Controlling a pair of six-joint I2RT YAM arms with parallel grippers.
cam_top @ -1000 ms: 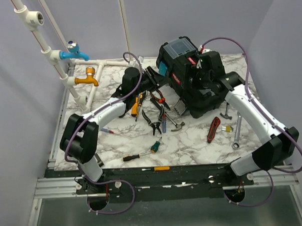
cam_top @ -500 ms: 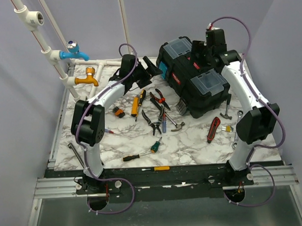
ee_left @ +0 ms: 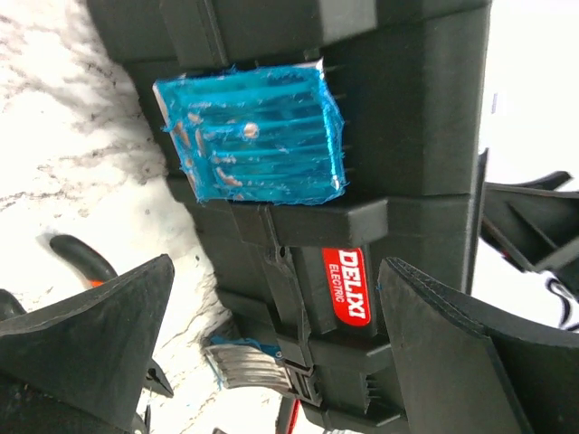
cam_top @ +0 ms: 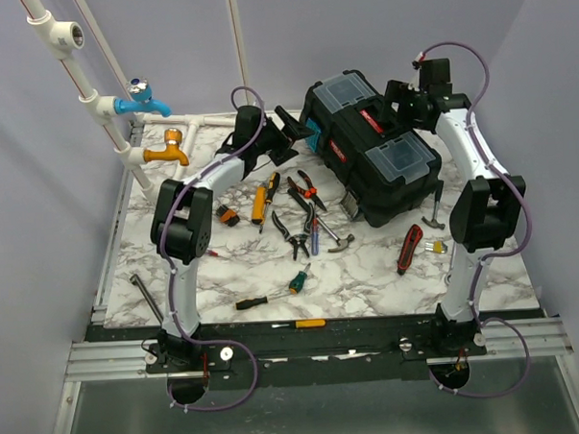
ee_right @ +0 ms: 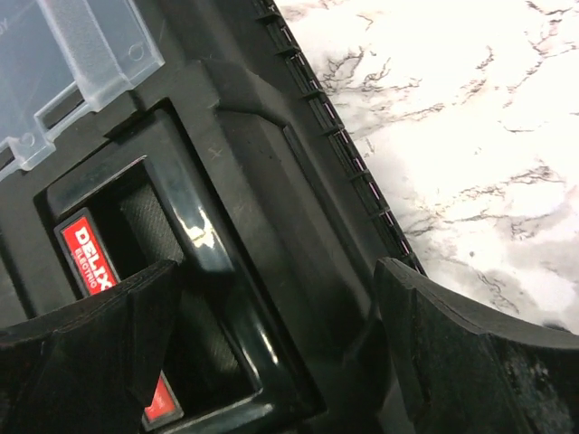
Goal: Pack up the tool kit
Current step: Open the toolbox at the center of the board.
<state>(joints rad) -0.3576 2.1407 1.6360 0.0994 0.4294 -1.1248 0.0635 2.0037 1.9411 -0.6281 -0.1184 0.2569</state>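
Top external view gives us the tool kit, a black toolbox with two clear-lidded top compartments, standing toward the far right of the marble table. Both arms reach to it from opposite sides.

Our left gripper sits just beside the box's left end with its jaws spread wide and nothing between them. On the left wrist camera the left gripper faces the box's long front wall, and the teal latch lies ahead of the gap. We cannot tell whether either finger touches the plastic.

Our right gripper hangs at the box's far right side, also wide open and holding nothing. On the right wrist camera the right gripper straddles the lid's edge, with the red-labelled handle recess near one finger and a clear lid beyond it.

Loose tools lie on the marble left of and in front of the box: an orange-handled screwdriver, pliers, a small hammer, a green-handled screwdriver and a red-handled tool.
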